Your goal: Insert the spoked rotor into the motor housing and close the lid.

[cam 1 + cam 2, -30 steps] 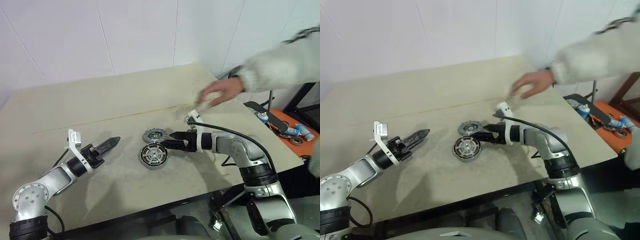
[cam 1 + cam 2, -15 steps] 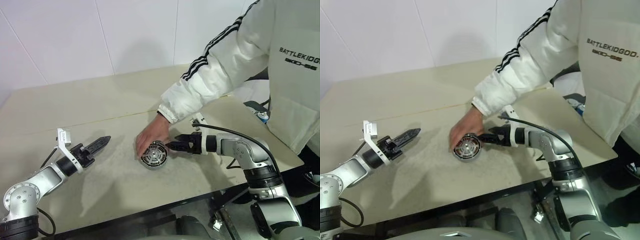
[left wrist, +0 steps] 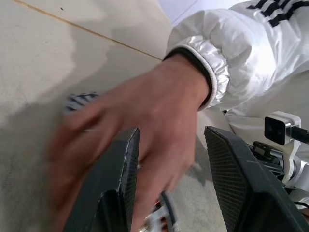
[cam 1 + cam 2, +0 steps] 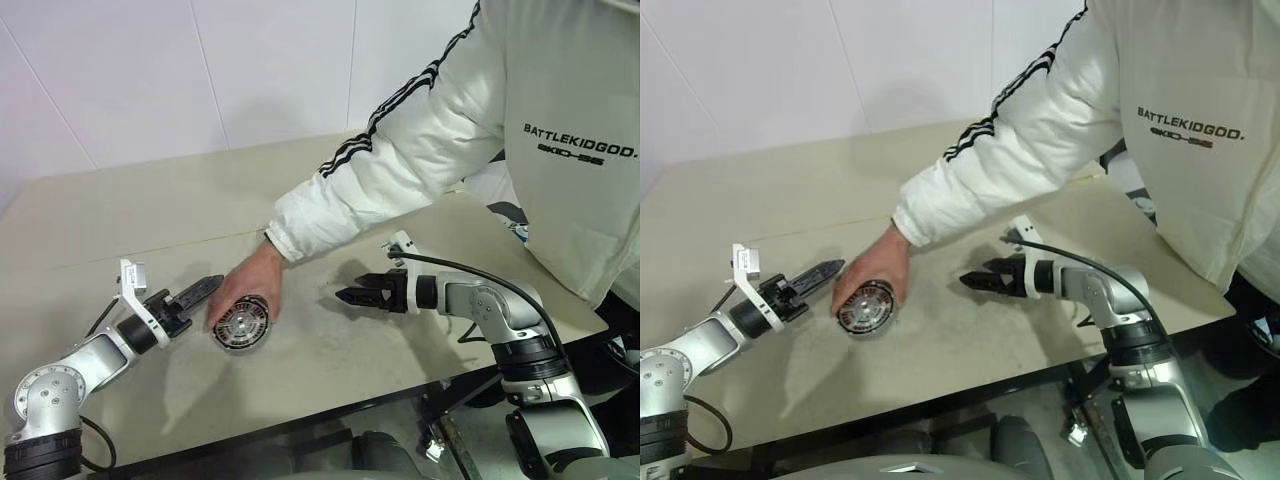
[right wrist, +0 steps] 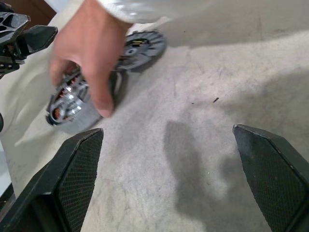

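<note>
The motor housing (image 4: 240, 326), a silver shell with copper windings, lies on the table at the front left. A person's hand (image 4: 246, 286) rests on its far edge. My left gripper (image 4: 208, 288) is open and empty, its tips just left of that hand. A grey ribbed disc, the lid (image 5: 144, 46), lies beyond the housing and is partly hidden by the hand. My right gripper (image 4: 343, 295) stands wide open and empty on the housing's right, well clear of it. I cannot make out the spoked rotor.
The person in a white jacket stands at the right, the sleeve (image 4: 400, 160) reaching across the beige table (image 4: 150, 210) above my right arm. The table's front edge runs well below both grippers. Bare table lies between the housing and my right gripper.
The person's hand came down on the discs by my right gripper and slid them left across the table, up to my left gripper. Both grippers have hardly moved.
</note>
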`<action>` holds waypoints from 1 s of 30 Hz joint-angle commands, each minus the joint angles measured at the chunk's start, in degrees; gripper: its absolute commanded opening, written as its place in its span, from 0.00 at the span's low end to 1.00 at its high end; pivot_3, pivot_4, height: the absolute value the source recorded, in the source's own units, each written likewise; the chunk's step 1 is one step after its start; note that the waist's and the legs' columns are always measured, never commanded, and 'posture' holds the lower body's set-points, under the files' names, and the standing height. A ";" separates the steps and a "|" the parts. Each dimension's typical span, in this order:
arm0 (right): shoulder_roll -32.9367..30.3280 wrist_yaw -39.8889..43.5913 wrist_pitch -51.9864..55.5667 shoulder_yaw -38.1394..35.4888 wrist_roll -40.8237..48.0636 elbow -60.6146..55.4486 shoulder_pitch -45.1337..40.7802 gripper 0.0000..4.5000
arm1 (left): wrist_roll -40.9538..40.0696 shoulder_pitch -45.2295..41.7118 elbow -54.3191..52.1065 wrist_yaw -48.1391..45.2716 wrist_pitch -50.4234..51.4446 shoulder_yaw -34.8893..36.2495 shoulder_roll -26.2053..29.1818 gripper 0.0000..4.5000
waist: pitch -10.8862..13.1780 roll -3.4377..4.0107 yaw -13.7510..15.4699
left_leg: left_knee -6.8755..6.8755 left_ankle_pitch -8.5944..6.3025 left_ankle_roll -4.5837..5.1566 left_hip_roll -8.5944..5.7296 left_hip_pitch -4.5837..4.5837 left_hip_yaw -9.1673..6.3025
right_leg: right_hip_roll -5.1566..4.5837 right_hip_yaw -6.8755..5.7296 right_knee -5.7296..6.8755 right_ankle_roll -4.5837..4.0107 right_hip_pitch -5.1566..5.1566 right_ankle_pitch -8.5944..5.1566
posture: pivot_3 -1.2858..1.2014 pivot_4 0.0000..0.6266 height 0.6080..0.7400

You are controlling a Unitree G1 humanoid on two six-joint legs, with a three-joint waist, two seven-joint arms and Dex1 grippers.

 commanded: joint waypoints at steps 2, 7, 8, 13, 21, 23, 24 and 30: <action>0.09 0.04 -0.65 -1.05 0.55 -2.29 -0.47 1.00 | 0.61 -0.94 0.78 -2.01 -0.28 0.79 0.60 0.51 | 0.00 0.00 -0.01 | 0.00 0.00 0.00 0.00 0.00 0.00 | 0.00 0.00 0.00 0.00 0.00 0.00 | 0.52 0.00 1.00; -0.09 1.01 -0.89 -0.01 0.43 -2.49 -0.72 1.00 | 1.15 -0.99 1.68 -3.04 -0.16 1.56 1.22 0.51 | -0.01 -0.01 0.00 | 0.00 0.00 0.00 0.00 0.00 0.00 | 0.00 0.00 0.01 0.00 0.00 0.00 | 0.52 0.00 1.00; -0.17 1.31 -0.99 0.35 0.33 -2.56 -0.83 1.00 | 1.20 -1.00 1.74 -3.14 -0.16 1.70 1.35 0.51 | -0.01 -0.01 0.00 | 0.00 0.00 0.00 0.00 0.00 0.00 | 0.00 0.00 0.02 -0.01 0.00 0.00 | 0.52 0.00 1.00; -0.71 4.46 -1.90 3.29 -0.09 -4.01 -3.06 1.00 | 4.10 -0.54 5.31 -7.36 -2.17 2.30 2.64 0.51 | -0.01 -0.01 -0.11 | 0.00 0.00 -0.01 0.00 0.02 0.02 | 0.02 0.01 0.03 -0.01 -0.01 0.00 | 0.52 0.00 1.00; 3.86 13.76 -18.64 20.43 -13.04 2.00 -18.53 1.00 | 3.46 -1.31 2.49 -4.93 -1.61 2.75 0.91 0.51 | -0.04 -0.08 -0.26 | -0.01 0.04 -0.07 0.03 0.05 0.05 | 0.04 0.02 0.10 0.00 -0.05 0.01 | 0.52 0.00 1.00; 5.89 15.65 -27.44 25.66 -19.39 6.98 -22.33 1.00 | 2.49 -1.25 0.56 -2.67 -1.35 2.84 -0.36 0.51 | -0.10 -0.17 -0.25 | -0.02 0.05 -0.08 0.03 0.04 0.05 | 0.04 0.02 0.09 -0.02 -0.06 0.02 | 0.52 0.00 1.00; 7.08 15.96 -32.59 27.76 -22.57 9.57 -23.92 1.00 | 2.01 -0.97 -0.42 -1.66 -1.30 3.12 -1.02 0.51 | -0.13 -0.22 -0.22 | -0.03 0.05 -0.08 0.02 0.04 0.05 | 0.03 0.02 0.09 -0.02 -0.07 0.03 | 0.52 0.00 1.00; 11.61 21.86 -54.26 34.01 -32.53 19.16 -29.36 1.00 | -0.63 2.44 -5.89 3.54 -2.12 5.32 -4.08 0.51 | -0.22 -0.39 -0.25 | -0.07 0.20 -0.36 -0.02 0.00 0.07 | 0.01 0.05 0.11 -0.04 -0.14 0.04 | 0.52 0.00 1.00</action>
